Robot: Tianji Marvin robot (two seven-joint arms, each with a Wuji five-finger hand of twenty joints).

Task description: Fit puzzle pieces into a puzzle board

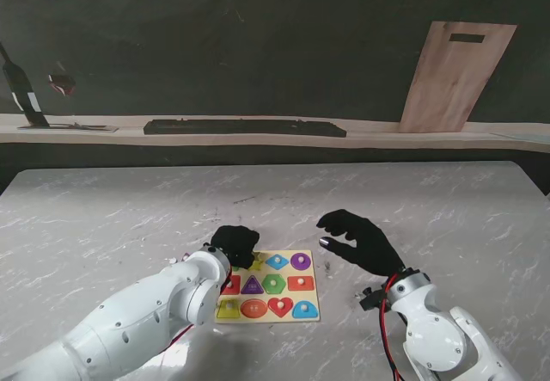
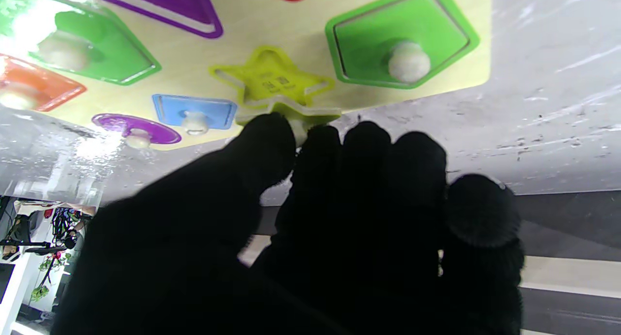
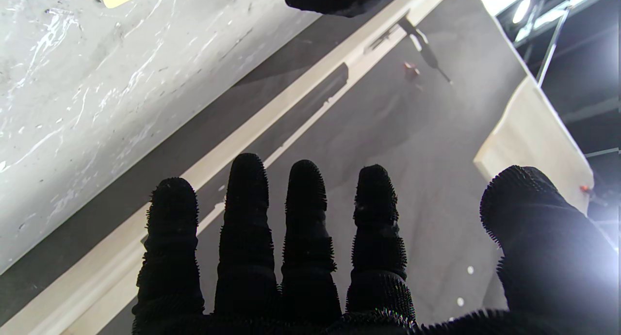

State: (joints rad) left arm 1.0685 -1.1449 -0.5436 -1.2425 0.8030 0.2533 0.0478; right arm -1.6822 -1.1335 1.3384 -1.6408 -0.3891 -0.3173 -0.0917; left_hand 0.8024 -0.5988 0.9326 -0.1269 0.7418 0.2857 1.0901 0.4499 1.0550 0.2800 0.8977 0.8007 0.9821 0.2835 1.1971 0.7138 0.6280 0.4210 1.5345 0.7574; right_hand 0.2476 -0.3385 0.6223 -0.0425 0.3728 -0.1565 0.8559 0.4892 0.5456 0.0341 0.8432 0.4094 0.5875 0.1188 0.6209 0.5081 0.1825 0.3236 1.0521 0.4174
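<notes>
Nearest to the stand camera, both white arms rise from the bottom corners. On the left, the left hand [image 1: 234, 245] is laid over the far left corner of the puzzle board [image 1: 268, 297], its fingers drawn together. In the left wrist view a pale yellow star piece [image 2: 287, 113] is pinched at its knob between thumb and forefinger, right at the yellow star recess [image 2: 271, 80]; whether it is seated yet cannot be told, as the fingertips hide its near edge.

Such a piece is judged light, stiff and flat, probably wood, with a small smooth knob that could slip under gloved fingers; the knob is the place to be gripped, and the points must be lined up with the recess before pressing.

Beside the board, the right hand [image 1: 361, 242] is held above the marble desk [image 1: 447, 209], fingers spread, nothing grasped. Most other coloured pieces appear seated. Farther off, a wooden board [image 1: 455, 76] is leaned against the dark wall.
</notes>
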